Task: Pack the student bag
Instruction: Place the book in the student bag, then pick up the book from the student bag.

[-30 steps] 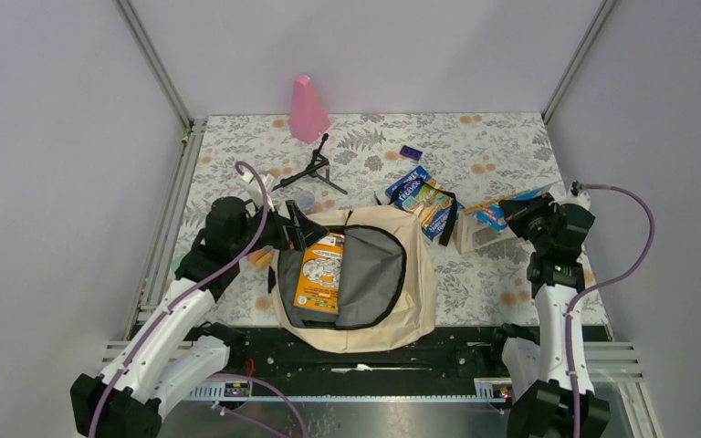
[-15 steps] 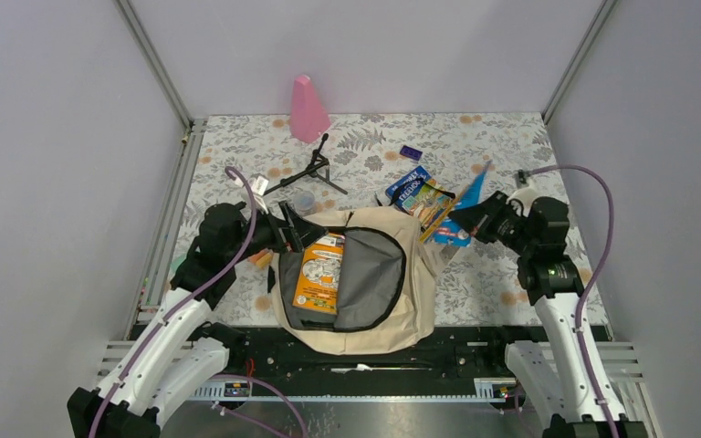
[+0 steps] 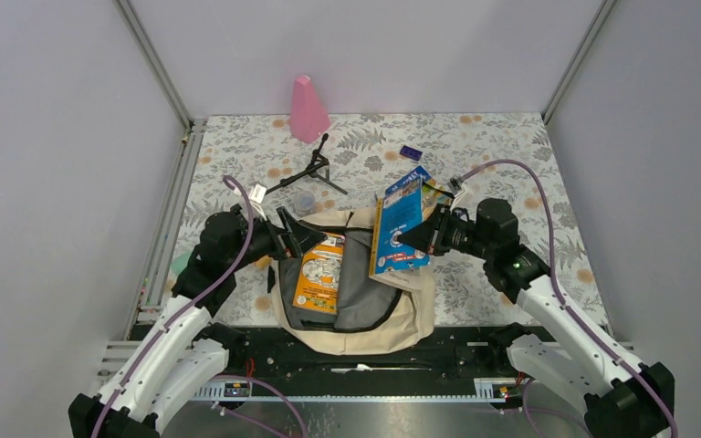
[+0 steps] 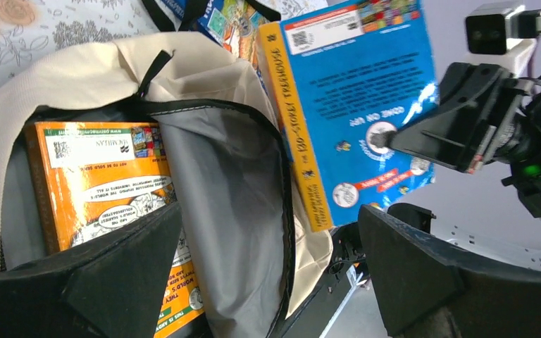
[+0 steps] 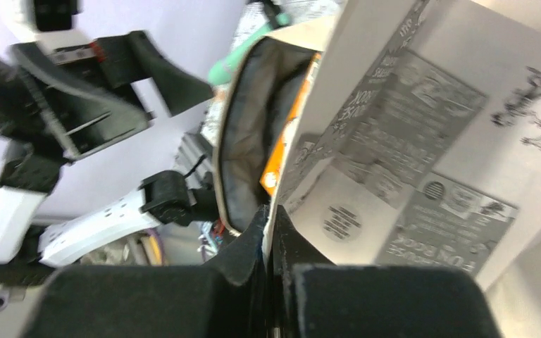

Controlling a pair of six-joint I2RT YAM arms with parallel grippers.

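The student bag (image 3: 402, 315) is a cream backpack lying open in the middle of the table, with a grey lining flap. An orange book (image 3: 319, 274) lies inside it. My right gripper (image 3: 422, 239) is shut on the edge of a blue book (image 3: 400, 224) and holds it upright over the bag's right side. My left gripper (image 3: 299, 235) is open at the bag's left rim. In the left wrist view its jaws (image 4: 268, 282) straddle the bag opening (image 4: 204, 70), and the blue book (image 4: 366, 91) hangs beyond. In the right wrist view the fingers (image 5: 271, 225) pinch the book's pages (image 5: 423, 141).
A pink cone (image 3: 308, 108) stands at the back. A black tripod (image 3: 310, 169) and a small clear cup (image 3: 305, 199) lie behind the bag's left side. Another colourful book (image 3: 435, 196) and a small purple item (image 3: 410, 152) lie behind the blue book.
My right arm has swung left, carrying the blue book from the table's right side to above the bag. My left gripper has shifted slightly toward the bag's rim.
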